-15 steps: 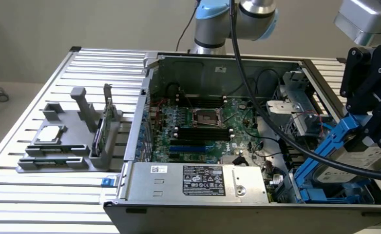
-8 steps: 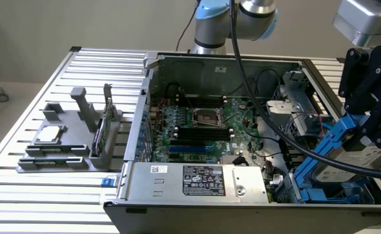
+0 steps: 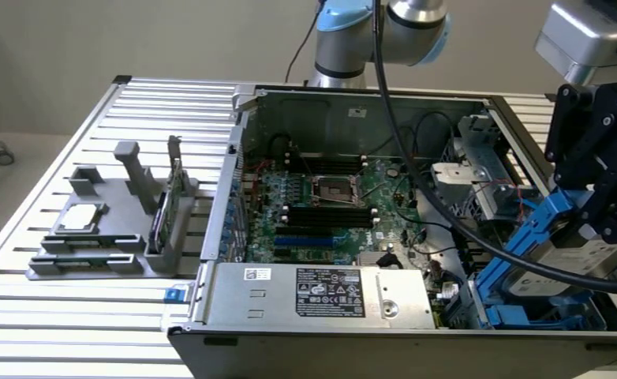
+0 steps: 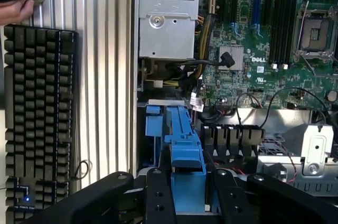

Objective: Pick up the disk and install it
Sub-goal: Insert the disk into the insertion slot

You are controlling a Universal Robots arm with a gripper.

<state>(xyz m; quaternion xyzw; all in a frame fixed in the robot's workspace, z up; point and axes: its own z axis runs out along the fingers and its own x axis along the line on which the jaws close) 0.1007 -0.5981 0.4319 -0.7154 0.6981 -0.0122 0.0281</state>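
Slatted table [image 3: 56,316] carries an open computer case [image 3: 393,96], lying on its side with the side panel off. Motherboard [image 3: 319,213] lies flat on the case floor. Power supply [image 3: 319,292] sits along the near wall. Keyboard [image 4: 37,118] lies on the table beside the case. Parts holder [image 3: 98,253] stands well apart, at the exterior view's left.

Gripper [image 3: 592,225] hangs over the case's near corner at the exterior view's right, clamped on the disk [image 3: 566,257]. In the wrist view the two black fingers [image 4: 158,197] sit either side of the blue carrier, with the gripper [image 4: 191,200] closed on it. The disk is off the case floor, carried, not yet seated.

Key relation: the disk [image 4: 185,142] sticks out past the fingertips, its long axis slanting across the fingers. In the exterior view that axis is tilted, with the high end at the gripper and the low end slanting down into the drive bay [image 3: 509,316]. The carrier's leading end is already in the mouth of the bay, tucked between the power supply and the case's right wall. A blue bay rail [image 4: 153,123] shows just beside the carrier's tip; whether they touch cannot be told. A thick black cable [image 3: 466,229] hangs nearer the exterior camera, crossing its view of the disk.

Judgement: insertion stage, carrier just entering the bay but not level with it.
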